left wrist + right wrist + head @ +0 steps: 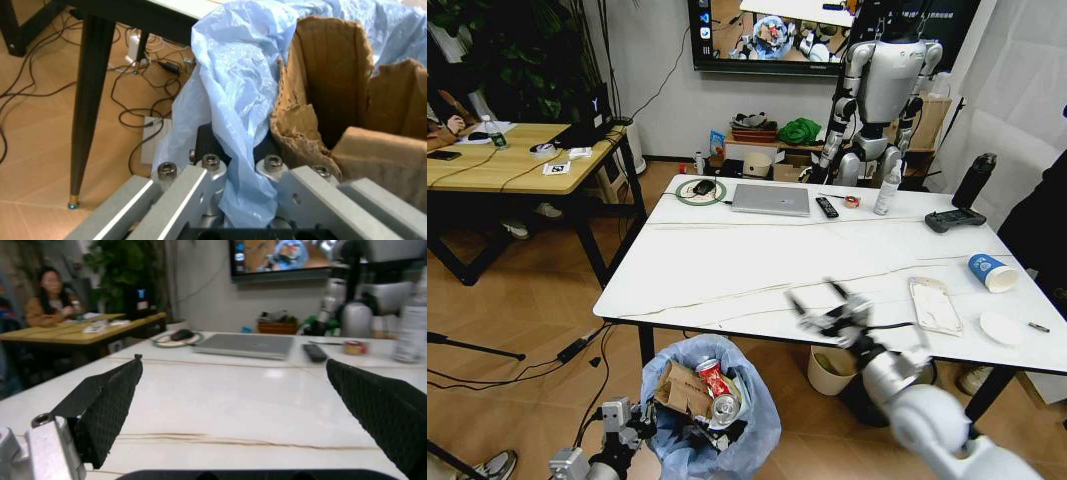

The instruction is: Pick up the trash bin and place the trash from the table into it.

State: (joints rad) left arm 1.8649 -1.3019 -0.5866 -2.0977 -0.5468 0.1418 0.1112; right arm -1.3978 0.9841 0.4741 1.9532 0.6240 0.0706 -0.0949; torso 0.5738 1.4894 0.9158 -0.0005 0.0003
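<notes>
We hold the trash bin (pixel 712 415) low, just beside the near edge of the table (pixel 727 270), so things can drop off the edge and fall right in. Our left gripper (pixel 237 172) does the holding. Its fingers (pixel 190 200) pinch the rim of the bin with the crinkly blue bag (pixel 233 100) squeezed between them. That grip keeps the bag's mouth wide.

The bin already has some trash in it: torn brown cardboard (pixel 682 388), a red can (pixel 712 377) and another can (pixel 725 406). In the left wrist view the cardboard (pixel 333 100) stands up inside the bag, leaning on the side near our fingers.

Our right gripper (pixel 832 310) hangs above the near part of the table with its two black pads (pixel 110 400) spread far apart. It holds nothing. We think it is open like this to be ready for the next piece.

More trash waits on the right side of the table: a clear plastic package (pixel 935 303), a blue paper cup (pixel 991 271) and a white disc (pixel 1002 327). They lie near each other, well apart from the laptop (pixel 771 199) at the far side.
</notes>
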